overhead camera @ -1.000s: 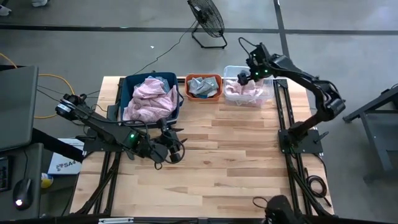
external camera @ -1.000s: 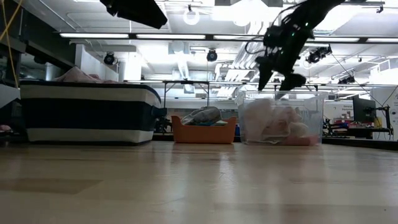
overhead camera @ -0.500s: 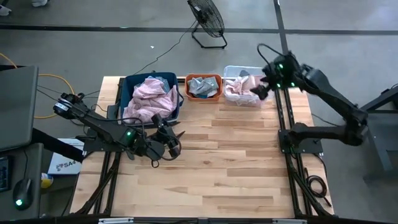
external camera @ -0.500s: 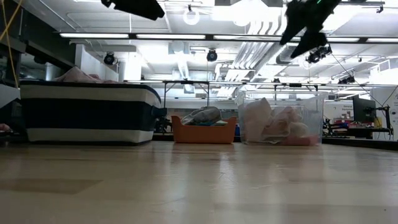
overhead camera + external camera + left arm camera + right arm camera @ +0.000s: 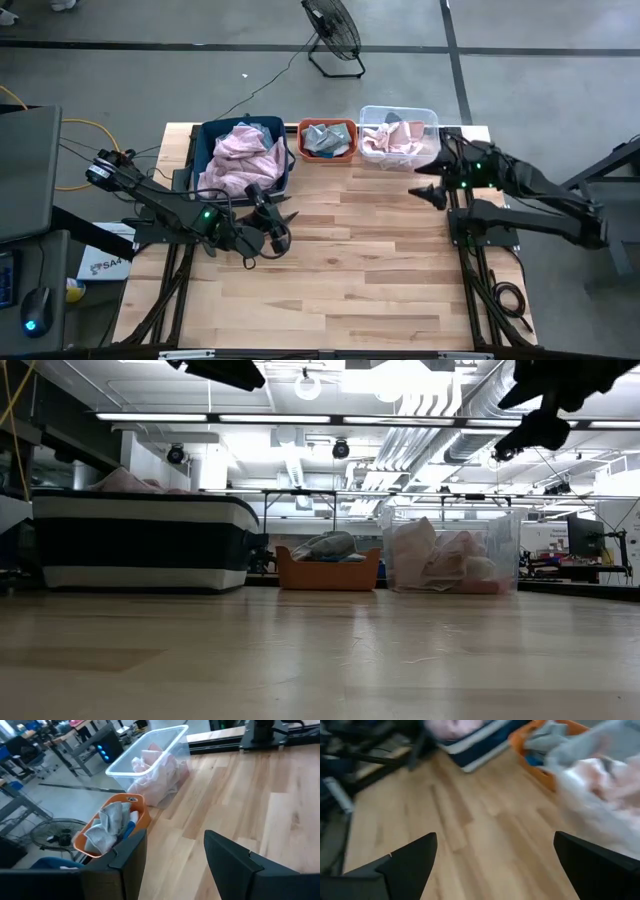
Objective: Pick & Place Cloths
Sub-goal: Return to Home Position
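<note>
Cloths lie in three bins along the far edge. A pale pink cloth [image 5: 240,158] fills the dark blue bin [image 5: 205,140], a grey one [image 5: 325,138] lies in the orange bin [image 5: 327,125], and pink and white ones [image 5: 392,140] lie in the clear bin [image 5: 430,118]. My left gripper [image 5: 283,225] hovers open just in front of the blue bin, with nothing between its fingers [image 5: 175,840]. My right gripper [image 5: 425,185] hangs open and empty [image 5: 495,840] above the table's right side, in front of the clear bin.
Bare wooden tabletop [image 5: 350,270] stretches across the middle and near side. The right arm's base [image 5: 485,225] stands at the right edge. A floor fan [image 5: 332,30] stands beyond the far edge.
My right gripper has pulled back from above the clear bin toward the table's right edge and near side, staying open and turning as it went. The cloths stay in their bins.
</note>
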